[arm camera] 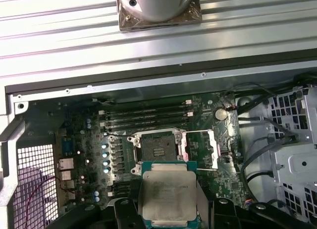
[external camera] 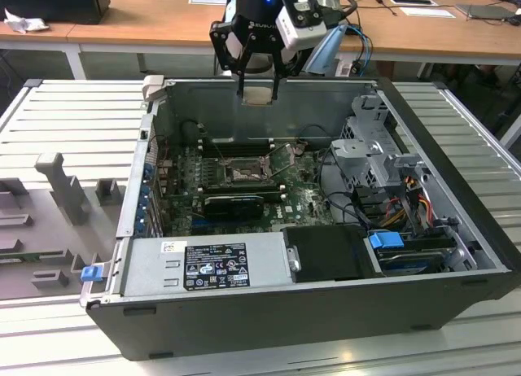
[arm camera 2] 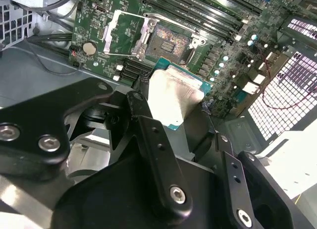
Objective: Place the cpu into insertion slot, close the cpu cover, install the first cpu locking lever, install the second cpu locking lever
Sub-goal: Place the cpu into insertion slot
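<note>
So my tool (external camera: 259,86) is clamped on the cpu (external camera: 259,97) by two opposite edges, hanging over the far wall of the case (external camera: 269,319), well above the board. The insertion slot (arm camera: 159,148) is bare, with the cpu cover (arm camera: 200,149) flipped open beside it. The chip looks light and stiff, probably delicate underneath, so edges only.
</note>
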You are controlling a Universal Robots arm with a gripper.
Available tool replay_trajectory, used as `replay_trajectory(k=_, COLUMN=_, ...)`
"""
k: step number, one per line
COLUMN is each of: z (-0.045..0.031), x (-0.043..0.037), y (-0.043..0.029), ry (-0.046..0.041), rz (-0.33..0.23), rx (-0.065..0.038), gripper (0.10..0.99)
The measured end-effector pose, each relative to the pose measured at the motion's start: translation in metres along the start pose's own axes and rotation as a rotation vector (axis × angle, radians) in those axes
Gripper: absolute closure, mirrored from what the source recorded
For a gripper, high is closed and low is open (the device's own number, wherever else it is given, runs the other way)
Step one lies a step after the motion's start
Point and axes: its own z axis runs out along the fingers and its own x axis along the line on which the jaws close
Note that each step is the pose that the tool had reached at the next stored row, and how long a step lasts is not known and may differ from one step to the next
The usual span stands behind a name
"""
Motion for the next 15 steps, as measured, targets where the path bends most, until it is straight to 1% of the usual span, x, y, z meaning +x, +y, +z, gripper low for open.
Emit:
replay_trajectory(k=5, z=0.0, x=0.0, y=0.0, ry=-0.0017, rz=0.018, rx=0.0, gripper=0.561)
replay_trajectory(k=9, z=0.0, x=0.0, y=0.0, ry=-0.0038, rz=0.044, rx=-0.001, gripper=0.561)
replay_trajectory(k=11, z=0.0011, x=0.0, y=-0.0001, ry=-0.0047, rz=0.053, rx=-0.001, gripper=0.561)
replay_trajectory(k=15, z=0.0039, x=-0.0001, y=-0.0003, ry=-0.0047, rz=0.053, rx=-0.001, gripper=0.561)
